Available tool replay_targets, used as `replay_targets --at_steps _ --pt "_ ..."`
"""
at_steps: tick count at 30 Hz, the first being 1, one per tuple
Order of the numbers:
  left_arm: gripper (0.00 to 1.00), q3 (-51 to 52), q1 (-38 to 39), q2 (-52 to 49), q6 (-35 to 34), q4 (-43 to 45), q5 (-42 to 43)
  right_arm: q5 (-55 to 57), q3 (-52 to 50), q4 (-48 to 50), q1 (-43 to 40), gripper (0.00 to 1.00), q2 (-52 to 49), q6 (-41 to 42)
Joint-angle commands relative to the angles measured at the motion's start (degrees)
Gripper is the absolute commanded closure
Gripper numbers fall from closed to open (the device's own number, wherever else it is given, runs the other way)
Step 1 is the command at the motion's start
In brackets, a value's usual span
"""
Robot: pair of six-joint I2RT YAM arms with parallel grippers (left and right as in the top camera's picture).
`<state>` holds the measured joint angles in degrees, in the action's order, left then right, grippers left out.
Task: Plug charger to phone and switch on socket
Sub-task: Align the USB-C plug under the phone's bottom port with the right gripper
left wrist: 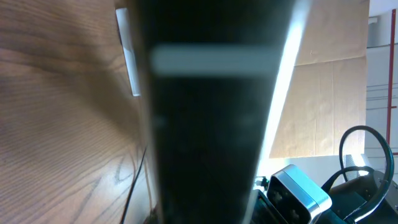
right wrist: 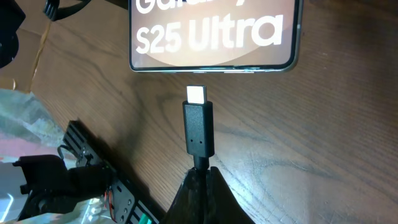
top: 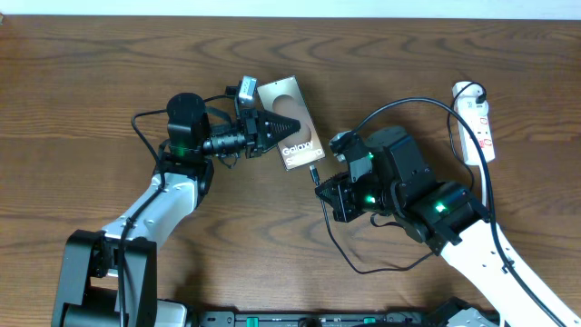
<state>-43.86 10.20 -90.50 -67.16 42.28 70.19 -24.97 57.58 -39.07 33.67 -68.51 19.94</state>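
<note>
The bronze phone with white "Galaxy" lettering is held up above the wooden table. My left gripper is shut on its left edge. In the left wrist view a dark blurred slab fills the middle. My right gripper is shut on the black charger connector, just below and right of the phone's lower end. In the right wrist view the connector tip points at the phone's bottom edge with a small gap; my right gripper's fingers clamp the cable just behind it. The white power strip lies at the far right.
The black cable arcs over my right arm, and another loop lies on the table below the right gripper. The strip's white cord runs down behind the right arm. Cardboard stands behind the table in the left wrist view.
</note>
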Motion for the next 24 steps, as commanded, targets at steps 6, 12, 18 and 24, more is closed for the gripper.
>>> replay_targets --at_steps 6,12,18,24 --pt "0.93 -1.03 -0.09 0.59 -2.27 0.92 1.11 -0.13 0.76 1.18 0.57 0.99 -0.57 -0.13" --pt "0.93 -1.03 -0.09 0.59 -2.62 0.92 1.11 -0.74 0.76 1.33 0.57 0.99 -1.42 0.44" --pt "0.93 -1.03 -0.09 0.59 -2.62 0.92 1.07 -1.11 0.76 1.62 0.57 0.99 -1.64 0.44" --pt "0.93 -1.03 -0.09 0.59 -3.89 0.92 1.07 -1.09 0.76 1.70 0.57 0.99 -1.64 0.44"
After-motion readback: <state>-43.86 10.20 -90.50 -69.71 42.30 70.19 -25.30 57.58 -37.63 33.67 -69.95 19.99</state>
